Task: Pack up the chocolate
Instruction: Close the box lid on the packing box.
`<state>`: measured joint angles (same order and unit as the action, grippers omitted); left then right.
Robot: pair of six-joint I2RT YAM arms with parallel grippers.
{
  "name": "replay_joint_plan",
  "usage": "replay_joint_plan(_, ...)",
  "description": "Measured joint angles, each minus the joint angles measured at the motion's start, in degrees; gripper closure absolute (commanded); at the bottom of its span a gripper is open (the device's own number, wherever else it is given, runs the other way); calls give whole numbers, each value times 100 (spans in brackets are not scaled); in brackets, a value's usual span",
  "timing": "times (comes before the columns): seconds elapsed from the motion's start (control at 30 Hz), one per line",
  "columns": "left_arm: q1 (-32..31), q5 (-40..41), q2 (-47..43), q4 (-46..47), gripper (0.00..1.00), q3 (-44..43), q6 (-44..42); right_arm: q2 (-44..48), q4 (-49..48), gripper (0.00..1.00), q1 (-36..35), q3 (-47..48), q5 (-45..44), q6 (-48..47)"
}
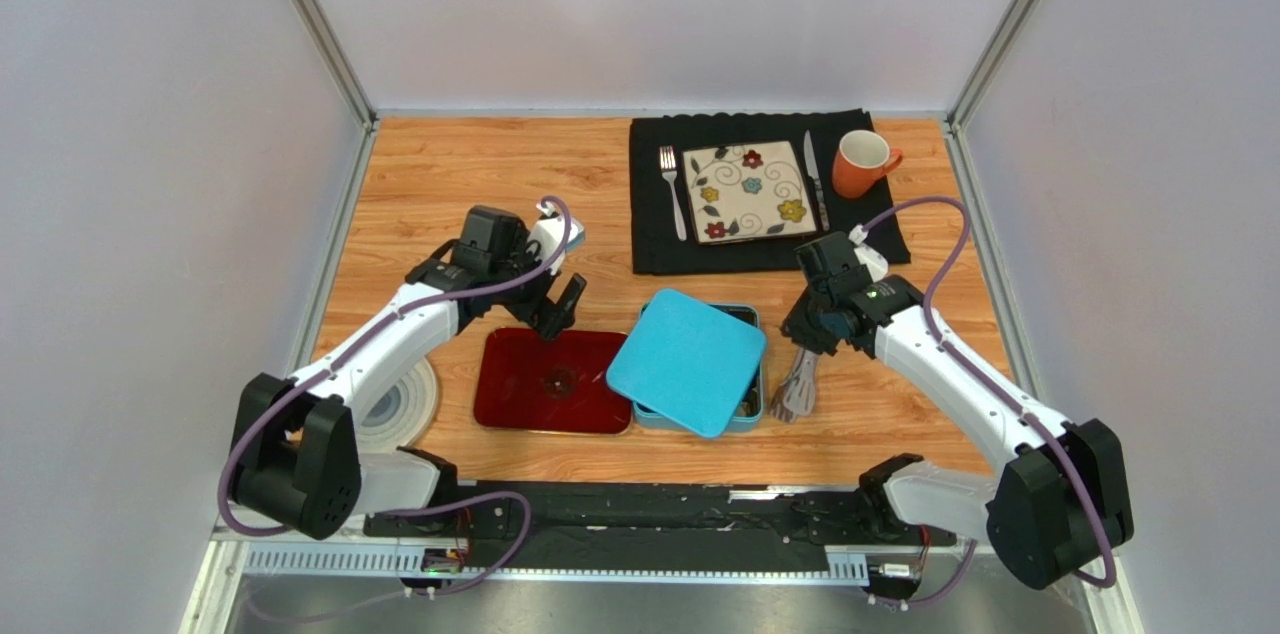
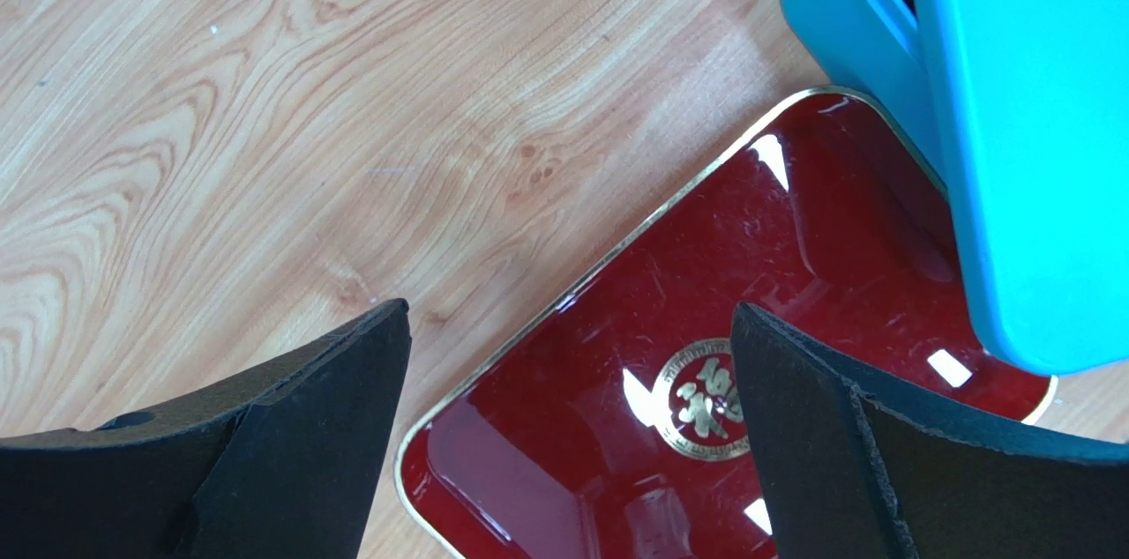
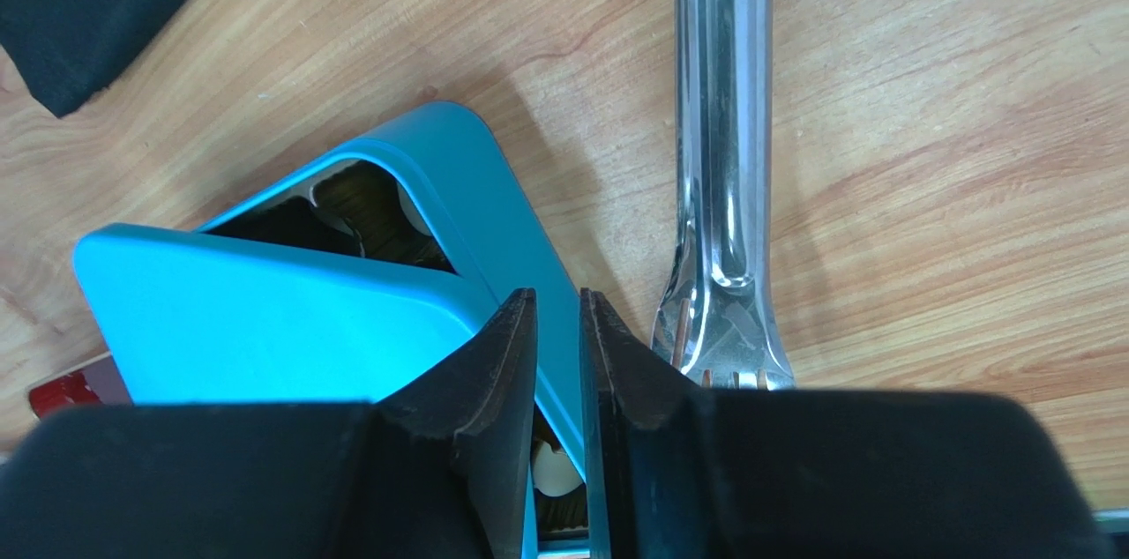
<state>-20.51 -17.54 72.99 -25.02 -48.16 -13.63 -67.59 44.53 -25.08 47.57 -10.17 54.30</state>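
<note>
Chocolate (image 3: 550,469) peeks from box (image 3: 457,149), axis unclear; left tool (image 2: 570,311) wide, right tool (image 3: 557,301) narrow at its rim.

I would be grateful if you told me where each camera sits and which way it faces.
Top external: above and behind the arm bases, looking down on the table; both arms show.
Left wrist: on the left arm, facing down at the red tray; the left hand shows, fingers wide apart.
Right wrist: on the right arm, facing down at the tongs and blue box; the right hand shows, fingers close together.
Shared: all three views show the blue lid.
</note>
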Motion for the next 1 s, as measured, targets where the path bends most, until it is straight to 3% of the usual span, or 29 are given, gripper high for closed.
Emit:
replay_joint_plan(0.6,-966,697,772,638,1,0,-55,-262,-540,80,92,-638,352,-83)
replay_joint_plan(1.0,-1639,929,778,723,1,321,-39,-431,-927,81,90,-909,566,-79)
